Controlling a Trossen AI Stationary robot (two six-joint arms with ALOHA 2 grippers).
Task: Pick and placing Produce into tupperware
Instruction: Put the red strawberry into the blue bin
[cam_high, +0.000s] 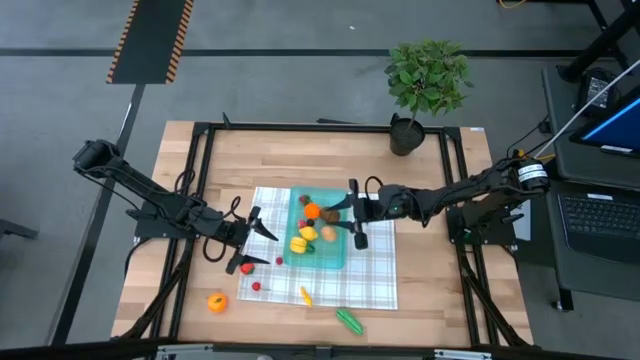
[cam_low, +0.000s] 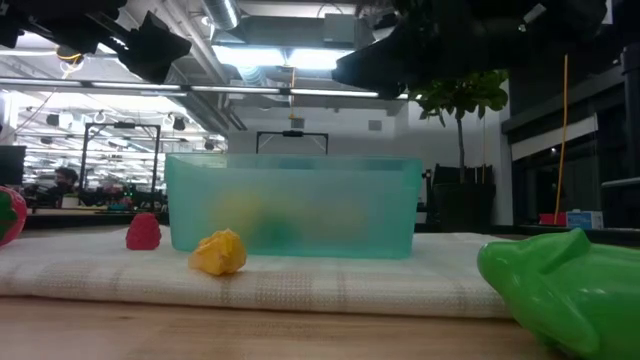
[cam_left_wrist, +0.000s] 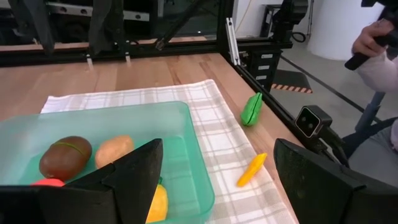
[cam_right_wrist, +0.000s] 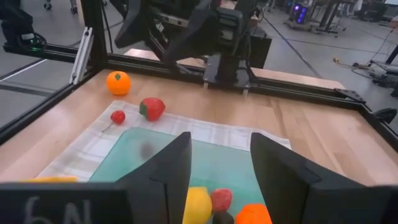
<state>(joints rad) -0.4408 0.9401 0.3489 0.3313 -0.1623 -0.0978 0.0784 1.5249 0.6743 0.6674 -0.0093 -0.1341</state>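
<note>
Two open pincers flank the tupperware (cam_high: 322, 232); left (cam_high: 247, 239), right (cam_high: 354, 215).

Bright overhead light, blurred foreground.

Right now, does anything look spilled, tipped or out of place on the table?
Nothing stands out. The tupperware sits flat on the checked cloth; several produce pieces lie outside it, including the orange and green piece on bare wood.
</note>
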